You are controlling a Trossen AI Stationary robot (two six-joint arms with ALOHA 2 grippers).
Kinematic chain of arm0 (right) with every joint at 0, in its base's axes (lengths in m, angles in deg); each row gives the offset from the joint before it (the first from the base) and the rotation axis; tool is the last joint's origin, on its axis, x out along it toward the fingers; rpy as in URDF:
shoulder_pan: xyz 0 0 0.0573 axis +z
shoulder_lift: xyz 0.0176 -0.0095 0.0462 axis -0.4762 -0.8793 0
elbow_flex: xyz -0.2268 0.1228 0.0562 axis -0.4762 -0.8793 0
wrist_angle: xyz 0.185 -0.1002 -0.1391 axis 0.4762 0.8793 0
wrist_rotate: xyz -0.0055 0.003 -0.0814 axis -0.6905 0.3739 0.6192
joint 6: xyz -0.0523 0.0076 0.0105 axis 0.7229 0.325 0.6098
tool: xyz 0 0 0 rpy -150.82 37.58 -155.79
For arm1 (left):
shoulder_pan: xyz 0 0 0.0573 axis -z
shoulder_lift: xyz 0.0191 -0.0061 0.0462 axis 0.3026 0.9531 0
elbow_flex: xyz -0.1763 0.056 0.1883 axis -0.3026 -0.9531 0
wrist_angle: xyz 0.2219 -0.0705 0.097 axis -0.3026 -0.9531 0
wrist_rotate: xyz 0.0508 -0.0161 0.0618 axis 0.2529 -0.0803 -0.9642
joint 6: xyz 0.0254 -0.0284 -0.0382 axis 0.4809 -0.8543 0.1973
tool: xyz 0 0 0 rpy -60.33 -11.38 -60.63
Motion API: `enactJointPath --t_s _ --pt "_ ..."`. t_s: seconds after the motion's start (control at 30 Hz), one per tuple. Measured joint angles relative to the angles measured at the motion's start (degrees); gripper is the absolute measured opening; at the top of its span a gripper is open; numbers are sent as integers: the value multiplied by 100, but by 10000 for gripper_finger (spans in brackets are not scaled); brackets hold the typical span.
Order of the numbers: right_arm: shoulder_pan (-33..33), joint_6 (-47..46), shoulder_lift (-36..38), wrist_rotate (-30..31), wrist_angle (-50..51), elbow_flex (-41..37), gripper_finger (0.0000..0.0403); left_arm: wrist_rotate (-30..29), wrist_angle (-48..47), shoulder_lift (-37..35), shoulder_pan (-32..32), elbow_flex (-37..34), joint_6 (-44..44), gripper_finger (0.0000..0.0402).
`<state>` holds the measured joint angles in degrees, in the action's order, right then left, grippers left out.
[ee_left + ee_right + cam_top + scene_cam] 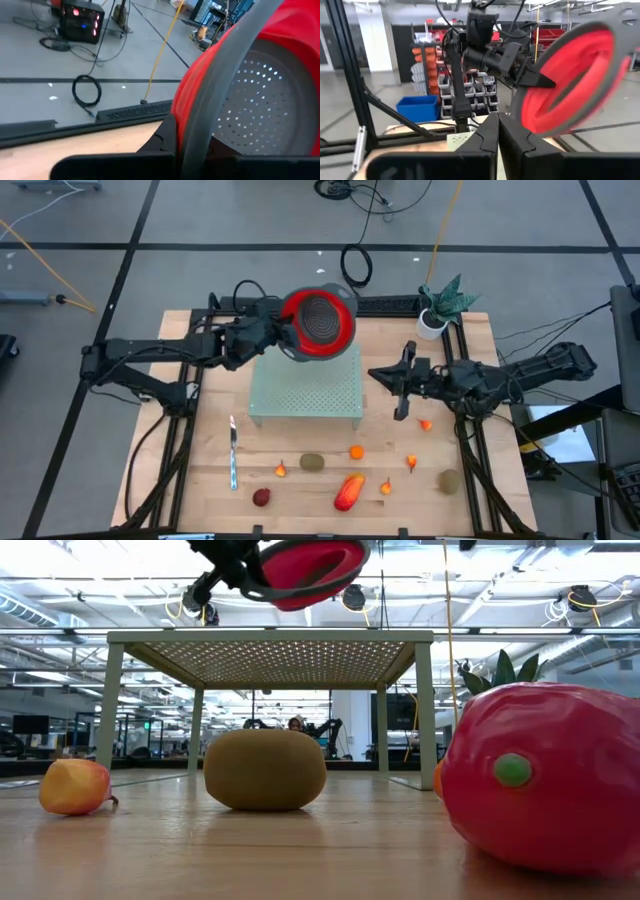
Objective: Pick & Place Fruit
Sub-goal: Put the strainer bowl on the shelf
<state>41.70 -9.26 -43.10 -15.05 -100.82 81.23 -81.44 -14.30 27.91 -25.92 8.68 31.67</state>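
Fruit lay scattered along the front of the bench (pixel 200 380), none of it held: a long red-orange piece (pixel 348 491), two brown-green ovals (pixel 313 462) (pixel 449 479), a dark-red round one (pixel 261 497) and small orange pieces (pixel 356 451) around them. From above all of these showed as small spots. The table-level camera instead filled its frame with the big red piece (pixel 545 780), one brown oval (pixel 265 769) and a small orange-red fruit (pixel 75 786), and hid the rest.

A pale green perforated stand (pixel 305 387) stood at the bench's middle; only the low view showed its legs and the open space beneath.

The red bowl (pixel 318 325) with its grey rim hung tilted above the stand's far edge, gripped at the rim by the left end effector (pixel 283 332), which was clenched on it. The left wrist camera showed the bowl's holed inside (pixel 260 110) close up; the right wrist camera showed its red inside (pixel 575 80).

The right end effector (pixel 401 412) hovered beside the stand's right edge, fingers (pixel 485 140) pressed together on nothing.

A silver knife (pixel 233 455) lay at front left, and a potted plant (pixel 440 305) stood at the far right corner, both clear only from above.
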Motion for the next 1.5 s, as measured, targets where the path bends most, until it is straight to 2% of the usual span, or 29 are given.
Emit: enactJointPath --t_s 0.17,0.4,0.5,0.73,1.13,1.37,1.5 --pt "0 545 -413 62 0 414 0 -247 -3 236 111 275 317 0" --pt "1 1224 -932 798 354 1014 0 -621 40 562 280 515 610 0" --pt "82 1534 -1158 1247 561 1313 0 -859 44 677 355 591 710 0" --pt "289 2424 -1728 2713 680 1887 0 -1203 351 888 512 766 1019 0" --pt "297 2708 -2245 4312 635 2176 0 -1495 964 950 792 774 1545 0" --pt "293 2755 -2245 4799 461 2180 0 -1463 1276 952 960 774 1656 0" --pt "258 2772 -2245 4838 462 2180 0 -1454 1416 952 1081 774 1810 0"
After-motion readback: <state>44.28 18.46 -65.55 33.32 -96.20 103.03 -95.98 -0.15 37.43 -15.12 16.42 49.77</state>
